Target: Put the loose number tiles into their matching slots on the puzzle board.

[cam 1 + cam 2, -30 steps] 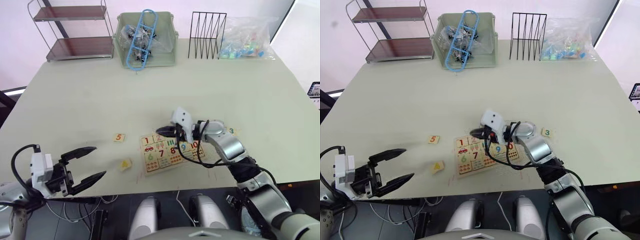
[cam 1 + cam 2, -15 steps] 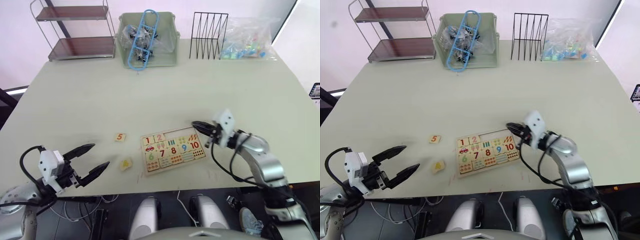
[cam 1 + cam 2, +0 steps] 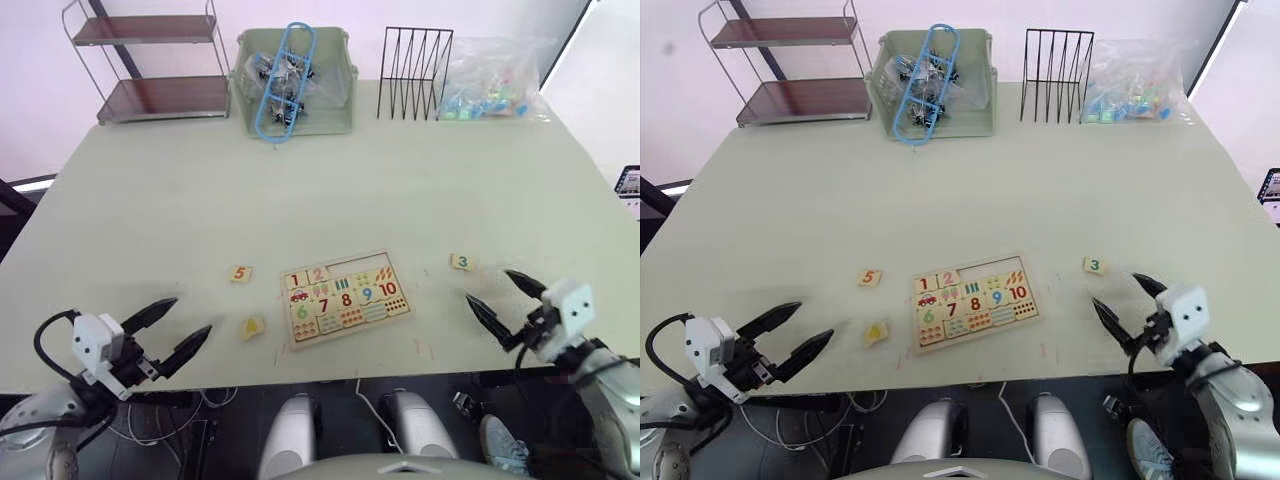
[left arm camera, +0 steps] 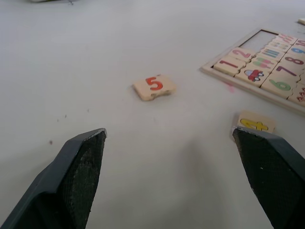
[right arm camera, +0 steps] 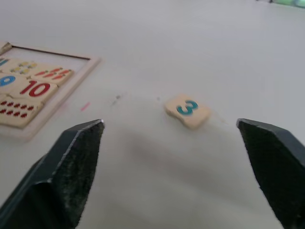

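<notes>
Right pincer (image 3: 1132, 308): I pulled it back from the board (image 3: 345, 298) to the near right edge, fingers spread wide, holding nothing.
Left pincer (image 3: 170, 330): spread apart too, empty, near left.
Unchanged: 2 still sat beside 1 in the board's far row.
Loose tiles: 3 (image 3: 461, 262) right of the board, 5 (image 3: 239, 273) and 4 (image 3: 253, 326) left of it.
Meaning: three slots remained; 3 looked the likeliest next.

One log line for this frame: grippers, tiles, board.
left gripper open, empty | right gripper open, empty | tiles 5, 4, 3 loose on table | board top row part-filled
</notes>
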Available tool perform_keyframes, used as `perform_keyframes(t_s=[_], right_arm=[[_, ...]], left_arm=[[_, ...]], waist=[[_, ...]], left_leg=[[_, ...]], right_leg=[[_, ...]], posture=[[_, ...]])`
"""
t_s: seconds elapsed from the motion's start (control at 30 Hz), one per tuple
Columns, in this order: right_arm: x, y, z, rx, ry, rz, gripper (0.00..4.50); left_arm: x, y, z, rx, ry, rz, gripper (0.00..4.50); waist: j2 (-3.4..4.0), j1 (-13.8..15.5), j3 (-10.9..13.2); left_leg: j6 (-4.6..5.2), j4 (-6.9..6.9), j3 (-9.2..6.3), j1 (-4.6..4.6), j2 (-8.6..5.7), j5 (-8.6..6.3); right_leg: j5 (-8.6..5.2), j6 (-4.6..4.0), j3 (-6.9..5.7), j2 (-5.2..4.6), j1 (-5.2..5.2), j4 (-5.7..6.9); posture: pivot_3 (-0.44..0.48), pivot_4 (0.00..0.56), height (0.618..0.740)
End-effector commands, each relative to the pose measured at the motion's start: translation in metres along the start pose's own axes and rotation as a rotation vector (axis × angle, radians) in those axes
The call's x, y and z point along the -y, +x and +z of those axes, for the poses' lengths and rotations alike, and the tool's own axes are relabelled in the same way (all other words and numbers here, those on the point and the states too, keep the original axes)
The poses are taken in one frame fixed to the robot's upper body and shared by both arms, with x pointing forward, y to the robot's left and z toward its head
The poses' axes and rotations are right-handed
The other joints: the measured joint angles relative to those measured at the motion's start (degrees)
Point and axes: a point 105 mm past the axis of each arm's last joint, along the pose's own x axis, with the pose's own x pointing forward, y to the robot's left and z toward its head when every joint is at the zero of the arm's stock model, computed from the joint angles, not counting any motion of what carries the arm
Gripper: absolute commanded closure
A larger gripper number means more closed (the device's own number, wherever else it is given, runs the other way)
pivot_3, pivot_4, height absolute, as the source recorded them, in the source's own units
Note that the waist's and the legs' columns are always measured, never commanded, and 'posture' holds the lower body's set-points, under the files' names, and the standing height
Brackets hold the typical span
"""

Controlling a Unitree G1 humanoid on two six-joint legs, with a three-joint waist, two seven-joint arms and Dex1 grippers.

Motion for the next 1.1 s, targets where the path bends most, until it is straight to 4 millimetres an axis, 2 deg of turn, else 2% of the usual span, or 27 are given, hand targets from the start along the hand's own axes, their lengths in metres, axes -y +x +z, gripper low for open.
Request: perform_keyframes(t_s=[0.03,0.13,0.33,1.1], right_arm=[[0.009,-0.015,0.011,0.058,-0.020,-0.013,0.05],[0.018,-0.024,0.008,0.051,-0.013,-0.024,0.05],[0.026,-0.028,0.004,0.039,-0.018,-0.019,0.05],[0.033,-0.033,-0.009,0.037,-0.012,0.001,0.05]], left_arm=[[-0.007,-0.006,0.003,0.000,0.020,0.078,0.00],[-0.009,-0.008,-0.001,-0.014,0.009,0.114,0.00],[-0.013,-0.008,-0.007,-0.045,0.053,0.134,0.00],[-0.021,-0.009,-0.012,-0.026,0.070,0.156,0.00]], waist=[[-0.02,0.04,-0.01],[-0.09,0.24,-0.05],[-0.09,0.43,-0.05],[-0.12,1.18,-0.09]], left_leg=[[0.00,0.00,0.02,0.00,0.00,0.00],[0.00,0.02,0.02,0.00,-0.01,0.00],[0.00,0.02,0.03,0.00,-0.01,0.00],[0.00,0.02,0.06,0.00,-0.03,0.00]], right_leg=[[0.00,0.01,0.01,0.00,0.00,-0.01],[0.00,0.01,0.01,-0.02,0.00,0.00],[0.01,-0.02,0.01,0.00,0.00,0.00],[0.09,-0.15,0.02,0.00,0.01,0.00]], posture=[[0.000,0.150,0.740],[0.000,0.150,0.740],[0.000,0.150,0.740],[0.000,0.150,0.740]])
